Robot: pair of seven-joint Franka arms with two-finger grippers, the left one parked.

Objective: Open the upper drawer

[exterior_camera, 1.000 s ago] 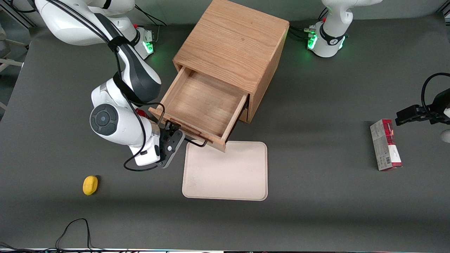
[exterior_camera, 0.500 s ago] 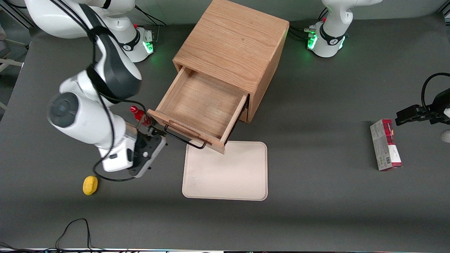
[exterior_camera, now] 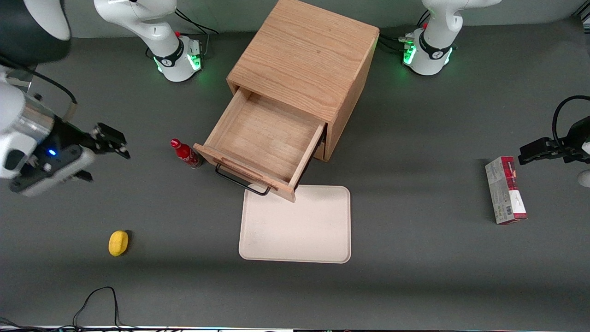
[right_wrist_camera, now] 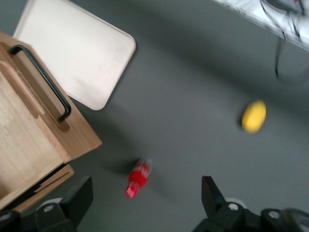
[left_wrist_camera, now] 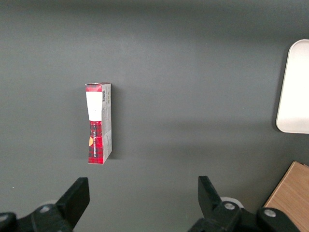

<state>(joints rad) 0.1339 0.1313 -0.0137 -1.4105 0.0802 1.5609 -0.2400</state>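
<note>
The upper drawer (exterior_camera: 265,138) of the oak cabinet (exterior_camera: 306,55) stands pulled out, its inside bare, its long black wire handle (exterior_camera: 240,180) free. The drawer front and handle (right_wrist_camera: 42,82) also show in the right wrist view. My right gripper (exterior_camera: 109,140) is open and empty, raised above the table toward the working arm's end, well away from the handle. In the right wrist view its fingers (right_wrist_camera: 79,200) are spread wide above the bare table. The lower drawer is hidden under the upper one.
A small red bottle (exterior_camera: 185,153) stands beside the drawer front, also in the right wrist view (right_wrist_camera: 137,178). A beige tray (exterior_camera: 296,224) lies in front of the drawer. A yellow lemon (exterior_camera: 118,242) lies nearer the camera. A red-and-grey carton (exterior_camera: 505,190) lies toward the parked arm's end.
My gripper has let go of the drawer handle and swung away toward the working arm's end, rising. The red bottle is now uncovered. The drawer stays pulled out.
</note>
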